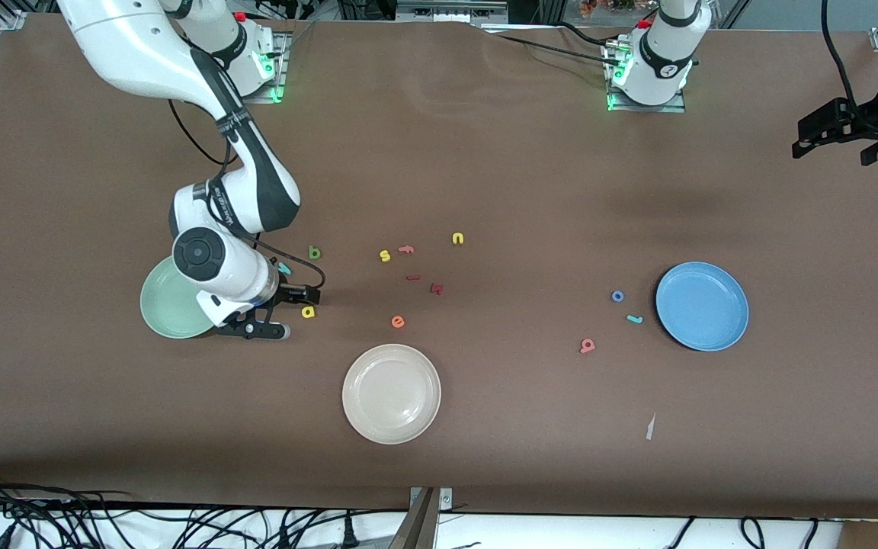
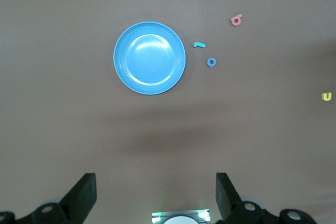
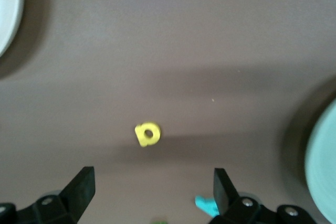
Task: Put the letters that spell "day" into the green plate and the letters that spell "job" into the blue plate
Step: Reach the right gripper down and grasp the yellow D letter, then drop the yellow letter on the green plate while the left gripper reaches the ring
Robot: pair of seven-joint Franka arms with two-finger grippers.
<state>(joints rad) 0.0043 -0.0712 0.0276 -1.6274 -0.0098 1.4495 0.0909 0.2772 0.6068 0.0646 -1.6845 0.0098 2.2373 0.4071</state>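
1. Foam letters, small and flat, lie on the brown matte surface (image 1: pixel 485 427). The yellow "a" (image 1: pixel 308 311) lies bare just beside the right end effector (image 1: pixel 275 316); the dark green stem-and-bowl letter (image 1: pixel 315 252) and the teal "y" (image 1: pixel 284 268) lie a little farther from the front camera, the "y" partly hidden by the arm.
2. The green plate (image 1: pixel 165 313), round, pale mint, with a shallow rim, is empty where it shows; the right arm's wrist covers one edge.
3. Toward the left arm's end: blue ring "o" (image 1: pixel 618 296), teal "j" (image 1: pixel 635 319) and salmon-pink letter (image 1: pixel 587 345) lie loose near the glossy blue plate (image 1: pixel 702 306), which is empty.
4. The right wrist view shows the "a" (image 3: pixel 147 134) between spread dark fingers (image 3: pixel 79 187), untouched; the right end effector is released, low over the surface.
5. The left wrist view looks down from high on the blue plate (image 2: pixel 149 57) and its three letters; the left end effector (image 2: pixel 156 195) is released and waits at the edge of the surface.
6. Mid-surface: yellow "s" (image 1: pixel 384 255), yellow "n" (image 1: pixel 458 239), pink "f" (image 1: pixel 406 248), orange "e" (image 1: pixel 398 322), two dark red bits (image 1: pixel 425 284) and a cream-white plate (image 1: pixel 391 393).
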